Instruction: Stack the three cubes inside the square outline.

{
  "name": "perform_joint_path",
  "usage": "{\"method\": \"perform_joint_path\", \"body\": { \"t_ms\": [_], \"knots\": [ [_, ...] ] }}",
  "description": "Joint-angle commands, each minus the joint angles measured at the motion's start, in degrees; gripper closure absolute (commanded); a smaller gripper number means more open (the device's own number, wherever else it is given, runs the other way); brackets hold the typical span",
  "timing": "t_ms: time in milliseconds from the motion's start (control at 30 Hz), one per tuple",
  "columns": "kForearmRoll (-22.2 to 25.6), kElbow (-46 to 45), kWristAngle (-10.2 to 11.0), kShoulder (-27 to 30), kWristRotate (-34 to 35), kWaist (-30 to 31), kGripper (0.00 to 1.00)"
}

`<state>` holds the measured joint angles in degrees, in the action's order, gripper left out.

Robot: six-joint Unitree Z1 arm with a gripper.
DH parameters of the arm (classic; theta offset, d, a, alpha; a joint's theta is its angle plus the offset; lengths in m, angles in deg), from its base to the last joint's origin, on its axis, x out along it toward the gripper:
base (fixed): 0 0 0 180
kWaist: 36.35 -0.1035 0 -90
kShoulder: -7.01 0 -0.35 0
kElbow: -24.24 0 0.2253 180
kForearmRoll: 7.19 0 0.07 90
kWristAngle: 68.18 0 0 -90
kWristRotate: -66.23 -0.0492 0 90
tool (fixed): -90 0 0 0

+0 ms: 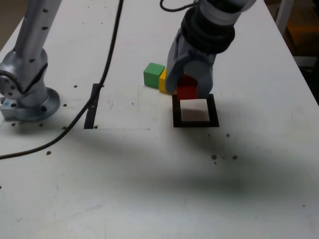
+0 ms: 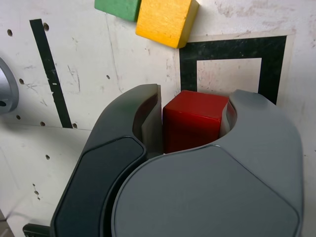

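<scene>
Red cube (image 2: 193,120) clamped in gripper (image 2: 195,123), at the far edge of the square outline (image 1: 195,111).

We see the jaws closed on both sides of the red cube, which sits over the outline's far tape edge in the exterior view; whether it touches the table we can't tell. Yellow cube (image 1: 163,80) and green cube (image 1: 153,74) sit touching each other on the white table (image 1: 149,174), just outside the outline's far corner on the exterior view's left. Straight black strip (image 1: 92,105) lies well apart, near the arm base (image 1: 27,94), with a black cable (image 1: 107,69) crossing it.

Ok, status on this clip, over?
Gripper shut on small red cube, at black tape square outline. Yellow cube, green cube beside the outline, unstacked. Outline's centre clear.
</scene>
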<state>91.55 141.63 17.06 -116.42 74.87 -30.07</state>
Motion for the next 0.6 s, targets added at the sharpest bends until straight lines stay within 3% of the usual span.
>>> {"method": "perform_joint_path", "body": {
  "t_ms": [0, 133, 567],
  "knots": [
    [0.18, 0.37, -0.28, -0.74, 0.06, 0.04, 0.70],
    [0.96, 2.29, -0.49, -3.56, -0.32, 0.04, 0.70],
    [0.79, 3.68, 0.37, -5.51, -0.16, -0.08, 0.66]
  ]
}}
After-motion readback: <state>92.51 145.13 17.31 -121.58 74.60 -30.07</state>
